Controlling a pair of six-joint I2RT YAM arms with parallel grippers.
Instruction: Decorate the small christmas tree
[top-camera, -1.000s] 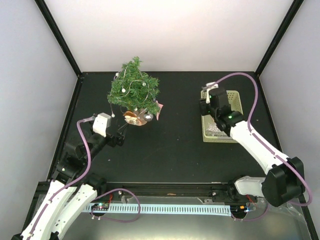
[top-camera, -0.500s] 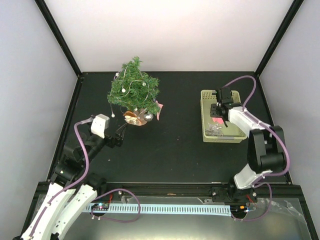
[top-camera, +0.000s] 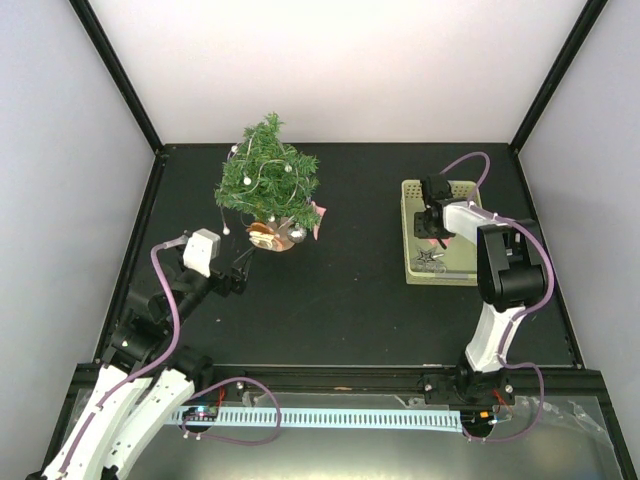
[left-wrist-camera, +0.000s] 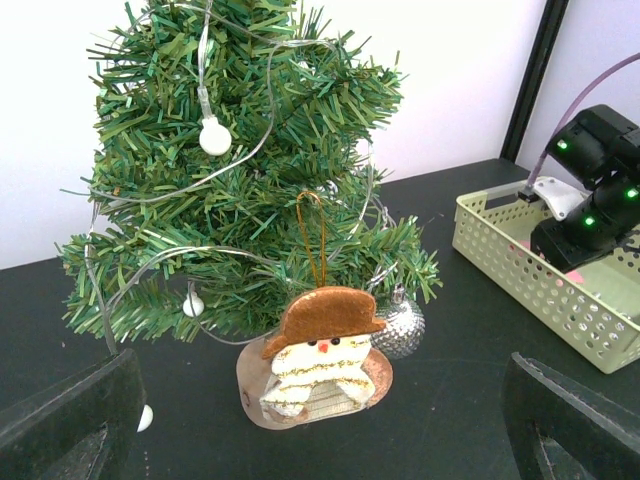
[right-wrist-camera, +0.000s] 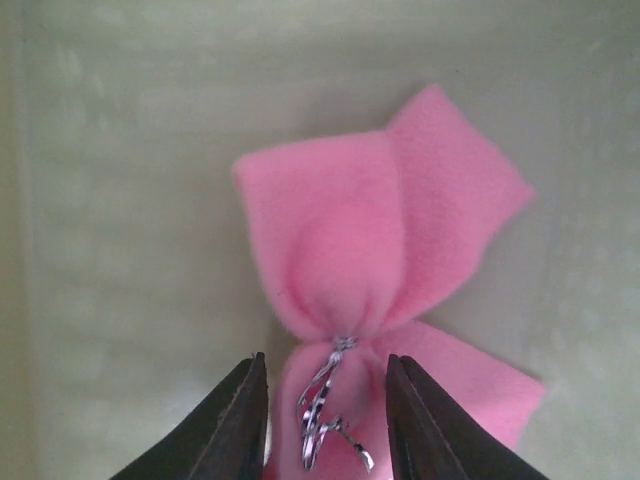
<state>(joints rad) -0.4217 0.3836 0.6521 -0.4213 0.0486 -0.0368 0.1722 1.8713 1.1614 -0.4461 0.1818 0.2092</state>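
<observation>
The small christmas tree (top-camera: 268, 178) stands at the back left, strung with a bead wire. A snowman ornament (left-wrist-camera: 325, 350) with a brown hat and a silver ball (left-wrist-camera: 400, 325) hang low on the tree (left-wrist-camera: 250, 180). My left gripper (top-camera: 240, 270) waits wide open just in front of the tree, holding nothing. My right gripper (top-camera: 432, 232) is down inside the pale green basket (top-camera: 462, 262). Its fingers (right-wrist-camera: 240, 420) straddle the knot of a pink felt bow (right-wrist-camera: 340, 230) with a silver thread loop, a small gap on each side.
Silver star-like ornaments (top-camera: 428, 260) lie in the near half of the basket. A pink ornament (top-camera: 318, 222) hangs on the tree's right side. Black frame posts and white walls enclose the dark table.
The right arm folded back and dropped its gripper into the basket over the pink bow, its jaws narrowing. The left arm has hardly moved.
</observation>
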